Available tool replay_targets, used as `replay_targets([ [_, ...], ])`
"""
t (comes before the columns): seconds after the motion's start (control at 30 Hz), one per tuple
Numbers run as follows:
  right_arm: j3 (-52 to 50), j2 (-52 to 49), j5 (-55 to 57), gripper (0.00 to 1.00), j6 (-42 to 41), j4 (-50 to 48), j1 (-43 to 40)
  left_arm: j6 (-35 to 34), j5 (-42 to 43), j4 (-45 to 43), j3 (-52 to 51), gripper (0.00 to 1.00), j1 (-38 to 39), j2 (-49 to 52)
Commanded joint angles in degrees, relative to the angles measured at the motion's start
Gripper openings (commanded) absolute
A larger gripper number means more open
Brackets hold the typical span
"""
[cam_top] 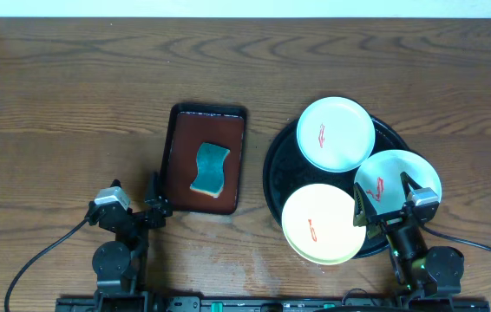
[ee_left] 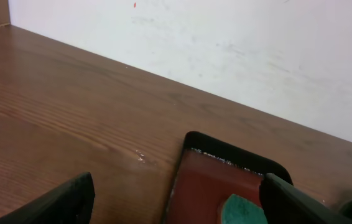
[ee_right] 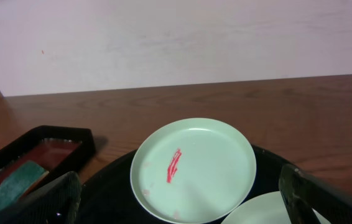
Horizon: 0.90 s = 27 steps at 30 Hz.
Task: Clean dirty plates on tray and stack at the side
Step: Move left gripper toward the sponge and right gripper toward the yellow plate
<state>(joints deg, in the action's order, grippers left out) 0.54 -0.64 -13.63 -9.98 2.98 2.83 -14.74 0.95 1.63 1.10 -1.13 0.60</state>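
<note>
The round black tray (cam_top: 273, 173) holds three plates, each with a red smear. The mint plate (cam_top: 343, 121) is at the far side, the white plate (cam_top: 402, 166) at the right, and the yellow plate (cam_top: 328, 208) at the near left. My right gripper (cam_top: 386, 198) is open and empty over the tray's near right, above the white plate's near edge. In the right wrist view its fingers (ee_right: 182, 208) frame the mint plate (ee_right: 207, 155) on the tray (ee_right: 111, 193). My left gripper (cam_top: 137, 198) (ee_left: 176, 211) is open and empty, raised by the near left corner of the small red-brown tray.
A small rectangular red-brown tray (cam_top: 180, 143) holding a teal sponge (cam_top: 209, 167) lies left of the black tray; it also shows in the left wrist view (ee_left: 207, 180). A pale wall runs along the table's far edge. The table is brown wood.
</note>
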Motion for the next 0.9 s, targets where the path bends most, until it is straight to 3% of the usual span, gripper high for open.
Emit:
replay_targets([
  [0.0,-0.2,0.3,0.1,0.99,0.6,0.0,0.3,0.8,-0.5,2.4,-0.9,0.85,-0.3,-0.3],
  [0.17,-0.2,0.3,1.2,0.99,0.8,-1.1,0.2,0.2,0.3,-0.2,-0.9,0.85,-0.3,-0.3],
  [0.37,-0.2,0.3,-8.0,0.99,-0.3,-3.0,0.3,-3.1,13.3,-6.1,-0.8,0.85,-0.3,-0.3],
  [0.57,6.7,-0.9,-9.8,0.99,-0.2,-1.8,0.2,-5.0,13.0,-9.2,6.9,0.85,-0.3,2.3],
  [0.7,17.2,-7.4,-9.7,0.99,4.0,4.0,0.2,-5.0,13.6,-2.7,18.6,0.85,-0.3,12.0],
  [0.87,34.2,-23.8,-7.9,0.99,4.7,20.9,0.2,-4.8,17.3,15.4,38.1,0.85,-0.3,30.1],
])
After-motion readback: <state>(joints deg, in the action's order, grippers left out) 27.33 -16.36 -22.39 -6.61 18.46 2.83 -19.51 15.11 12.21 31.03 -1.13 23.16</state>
